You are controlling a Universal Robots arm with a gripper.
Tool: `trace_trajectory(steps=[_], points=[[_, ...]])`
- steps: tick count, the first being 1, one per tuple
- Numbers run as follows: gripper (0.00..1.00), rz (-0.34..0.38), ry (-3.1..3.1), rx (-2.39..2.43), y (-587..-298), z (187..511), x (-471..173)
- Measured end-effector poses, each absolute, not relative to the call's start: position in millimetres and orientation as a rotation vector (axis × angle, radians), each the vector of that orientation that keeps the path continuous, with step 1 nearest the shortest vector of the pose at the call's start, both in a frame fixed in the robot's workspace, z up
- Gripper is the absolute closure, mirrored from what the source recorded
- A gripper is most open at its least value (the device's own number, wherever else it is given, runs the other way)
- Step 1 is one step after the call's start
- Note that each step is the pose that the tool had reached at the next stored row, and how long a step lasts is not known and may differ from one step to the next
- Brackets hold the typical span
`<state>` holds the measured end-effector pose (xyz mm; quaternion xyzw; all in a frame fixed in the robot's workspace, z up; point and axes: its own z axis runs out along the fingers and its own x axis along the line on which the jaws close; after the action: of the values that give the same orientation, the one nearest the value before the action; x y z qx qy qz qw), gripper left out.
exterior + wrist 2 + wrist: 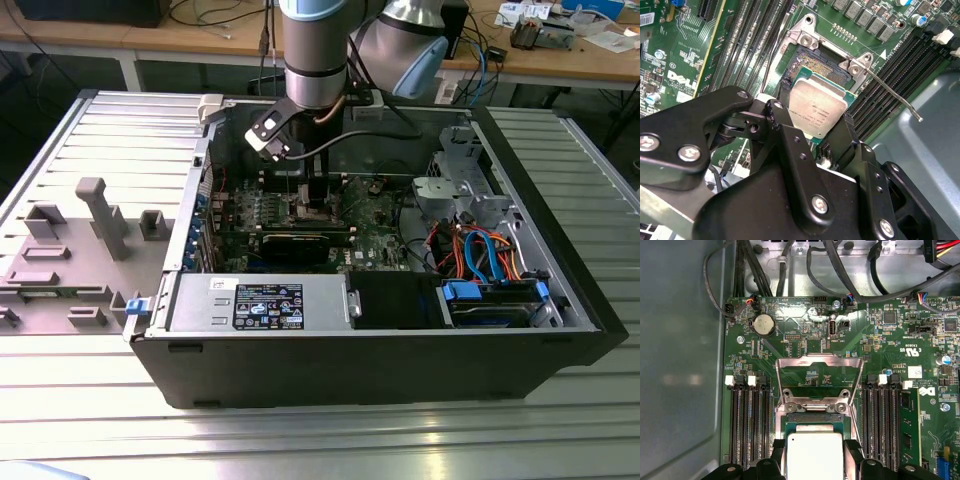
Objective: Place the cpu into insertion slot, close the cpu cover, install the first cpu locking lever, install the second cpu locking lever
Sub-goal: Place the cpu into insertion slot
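Note:
My gripper [815,122] is shut on the cpu [817,107], a flat square chip with a silver-grey top, its black fingers [790,140] pressing on two opposite edges. The chip hangs just over the insertion slot [816,65], whose pin field still shows beyond the chip's far edge. In the first wrist view the cpu [815,457] sits between the fingertips of the gripper [815,450], in front of the cpu cover [819,360]. The cover is swung up and open. One thin locking lever [890,94] sticks out sideways from a corner of the slot. In the exterior view the gripper [311,203] reaches down inside the computer case.
Black memory slots [747,425] flank the socket on both sides. Cable bundles [755,265] run along the case wall past the board's edge. The exterior view has a power supply [260,300] at the front, a drive cage [455,195] with coloured cables, and a grey fixture [100,215] outside the case.

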<state>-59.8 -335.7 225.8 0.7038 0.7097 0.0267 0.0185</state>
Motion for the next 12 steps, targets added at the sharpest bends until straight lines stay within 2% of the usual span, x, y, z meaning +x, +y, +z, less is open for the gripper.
trace_trajectory(steps=[12], points=[[0.45, 0.083, 2.204, 2.185, -335.7, 220.4, -59.8]])
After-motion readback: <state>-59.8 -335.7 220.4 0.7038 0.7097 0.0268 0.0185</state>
